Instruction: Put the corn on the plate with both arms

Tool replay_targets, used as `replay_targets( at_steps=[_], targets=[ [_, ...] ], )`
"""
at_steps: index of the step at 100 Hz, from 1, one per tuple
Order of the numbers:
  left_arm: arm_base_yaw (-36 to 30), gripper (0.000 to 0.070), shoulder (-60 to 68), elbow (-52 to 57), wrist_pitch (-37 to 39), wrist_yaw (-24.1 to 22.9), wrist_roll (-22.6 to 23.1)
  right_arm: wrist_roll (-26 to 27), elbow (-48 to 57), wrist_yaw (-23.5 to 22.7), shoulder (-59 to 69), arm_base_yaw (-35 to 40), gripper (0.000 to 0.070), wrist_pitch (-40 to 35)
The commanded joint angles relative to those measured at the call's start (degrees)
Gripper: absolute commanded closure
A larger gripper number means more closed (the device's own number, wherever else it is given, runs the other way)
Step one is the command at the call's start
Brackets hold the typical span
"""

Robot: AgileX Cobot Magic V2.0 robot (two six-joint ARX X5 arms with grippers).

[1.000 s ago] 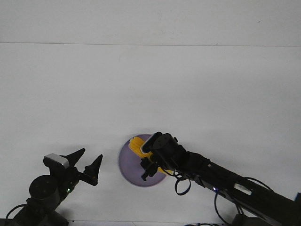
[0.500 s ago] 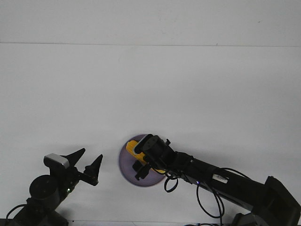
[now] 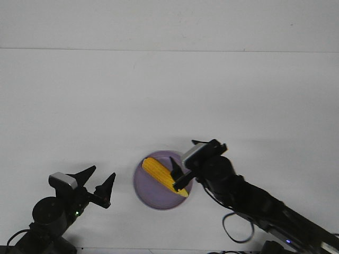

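Resting low at the near left corner of the white table (image 3: 169,100), the left claw (image 3: 98,184) stood with its two black pointed fingers spread apart and nothing between them, well apart from the plate (image 3: 145,191). Just beyond it toward the middle, the round lavender plate lay flat with the corn (image 3: 159,173) on it, a yellow tapered cob lying slantwise, its blunt end toward the far left rim and its narrow tip toward the near right rim. Over the plate's right side hung the right claw (image 3: 185,157), fingers parted, one dark finger crossing the cob's right half and the other reaching past the far rim, gripping nothing.
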Motion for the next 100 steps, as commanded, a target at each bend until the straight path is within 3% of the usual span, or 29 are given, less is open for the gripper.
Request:
replay_targets(
  at_steps=[1,20,38,41,45,49,54,56,100],
  targets=[
    [-0.26,0.0196,0.17,0.35,0.57,0.04,0.15,-2.10,0.24,6.25,-5.40,0.46,0.0131,-2.12],
    [-0.26,0.0197,0.17,0.35,0.57,0.04,0.15,-1.25,-6.03,17.46,-22.47,0.46,0.0131,-6.19],
    [-0.26,0.0205,0.17,0.35,0.52,0.04,0.20,0.42,-16.06,20.33,-35.87,0.46,0.0153,-8.35],
    [-0.26,0.0224,0.17,0.35,0.55,0.04,0.20,0.63,-17.35,20.13,-37.62,0.46,0.0191,-8.41],
    [-0.26,0.0307,0.17,0.35,0.52,0.04,0.20,0.96,-18.73,19.91,-39.50,0.46,0.0282,-8.70],
    [-0.26,0.0450,0.17,0.35,0.50,0.04,0.33,1.22,-19.85,19.89,-40.92,0.46,0.0429,-8.87],
    [-0.26,0.0681,0.17,0.35,0.50,0.02,0.48,1.66,-20.55,19.58,-42.10,0.46,0.0646,-9.92],
    [-0.26,0.0700,0.17,0.35,0.52,0.00,0.46,1.68,-20.63,19.43,-42.36,0.46,0.0700,-10.49],
    [-0.26,0.0685,-0.22,0.39,0.59,0.02,0.33,1.70,-20.61,19.52,-42.49,0.46,0.0696,-11.61]
  ],
)
